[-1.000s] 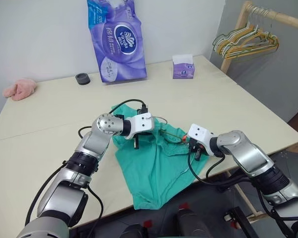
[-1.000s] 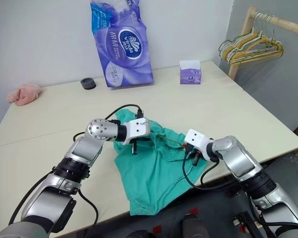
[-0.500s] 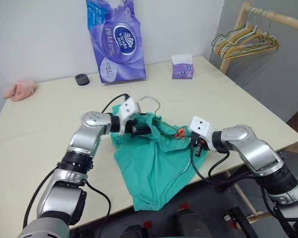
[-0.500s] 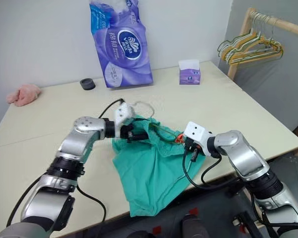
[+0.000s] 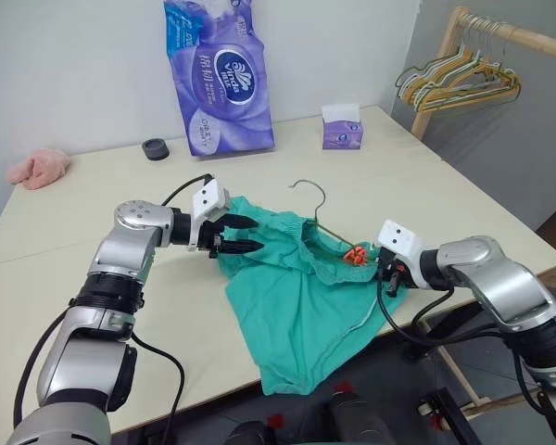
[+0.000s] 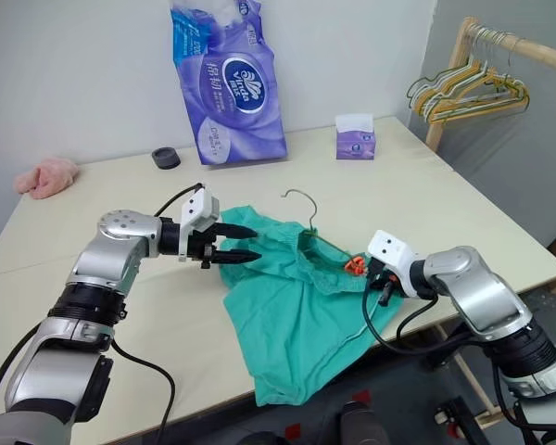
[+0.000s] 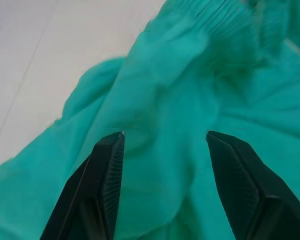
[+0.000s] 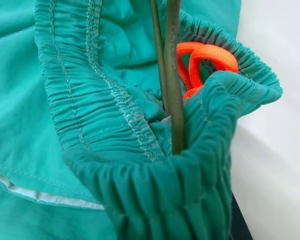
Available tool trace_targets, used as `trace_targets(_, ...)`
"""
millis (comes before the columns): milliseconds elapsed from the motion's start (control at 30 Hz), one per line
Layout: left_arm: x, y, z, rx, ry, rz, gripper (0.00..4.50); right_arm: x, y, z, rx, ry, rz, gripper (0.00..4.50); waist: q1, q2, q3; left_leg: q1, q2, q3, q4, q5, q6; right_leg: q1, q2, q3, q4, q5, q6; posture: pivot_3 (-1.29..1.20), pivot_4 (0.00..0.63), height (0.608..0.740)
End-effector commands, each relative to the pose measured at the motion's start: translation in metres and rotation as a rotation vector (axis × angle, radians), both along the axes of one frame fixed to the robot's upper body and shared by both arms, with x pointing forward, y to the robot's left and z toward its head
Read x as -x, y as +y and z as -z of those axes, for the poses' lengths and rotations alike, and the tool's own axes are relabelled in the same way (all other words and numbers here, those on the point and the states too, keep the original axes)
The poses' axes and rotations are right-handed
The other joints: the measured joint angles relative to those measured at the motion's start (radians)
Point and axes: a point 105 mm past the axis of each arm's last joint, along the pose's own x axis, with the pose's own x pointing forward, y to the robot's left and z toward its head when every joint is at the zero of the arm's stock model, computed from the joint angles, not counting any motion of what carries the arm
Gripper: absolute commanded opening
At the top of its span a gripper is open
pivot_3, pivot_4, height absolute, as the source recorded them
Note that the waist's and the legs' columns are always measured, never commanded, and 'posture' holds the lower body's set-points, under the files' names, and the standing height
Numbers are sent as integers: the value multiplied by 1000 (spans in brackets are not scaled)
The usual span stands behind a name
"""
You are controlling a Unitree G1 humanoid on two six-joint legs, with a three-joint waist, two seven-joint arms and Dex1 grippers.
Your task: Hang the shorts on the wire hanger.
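Observation:
The teal-green shorts [image 5: 301, 306] lie on the table's front half, one leg hanging over the front edge. The wire hanger [image 5: 308, 190] is threaded through the gathered waistband, and its hook stands up above the cloth. My left gripper [image 5: 244, 235] is open at the shorts' left edge. In the left wrist view its fingers [image 7: 107, 170] hover apart over the cloth with nothing between them. My right gripper [image 5: 387, 276] is shut at the waistband's right end, where the hanger wire [image 8: 172, 75] runs down into bunched cloth beside an orange drawstring [image 8: 205, 55]. The cloth hides only its fingertips.
A purple tissue pack [image 5: 218, 79], a small tissue box [image 5: 341, 127] and a black roll [image 5: 154, 147] stand along the table's far side. A pink cloth lump [image 5: 39, 167] lies far left. A wooden rack with several hangers [image 5: 459, 79] stands beyond the right table edge [image 5: 500, 232].
My left gripper opened, let go of the cloth and drew back to the left. The right gripper moved right and up with the waistband end, and the hanger hook now stands clear.

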Motion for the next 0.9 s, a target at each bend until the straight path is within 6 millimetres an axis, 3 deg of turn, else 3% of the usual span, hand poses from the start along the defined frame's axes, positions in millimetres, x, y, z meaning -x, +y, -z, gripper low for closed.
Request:
trace_targets(33,-9,-13,-2,-30,-84,29,2740,8,3,-19,-20,-41,-43,0,3,0,0,0,0,0,0,0,0,0,0,0,0,0,0,-283,40,740)
trace_targets(233,-19,-28,-2,30,-100,25,2740,21,5,-22,-16,-31,-75,0,0,-1,0,-1,0,0,0,-1,1,-1,0,0,0,0,0,-291,42,740)
trace_targets(400,-26,-26,-3,71,-71,-17,2740,25,5,-25,-14,-30,-80,0,-1,-1,0,-1,0,0,0,-1,2,-1,0,0,0,0,0,-300,44,740)
trace_targets(700,-36,-12,-11,128,-70,-100,42,33,-1,-28,6,-25,-103,0,-2,-1,0,-2,0,0,0,-1,3,-1,0,-1,0,0,0,-301,46,740)
trace_targets(900,-37,-3,-10,150,-44,-139,42,35,-8,-30,24,-28,-104,0,-1,-1,0,-2,0,0,0,-1,3,-1,0,-1,0,0,0,-300,49,740)
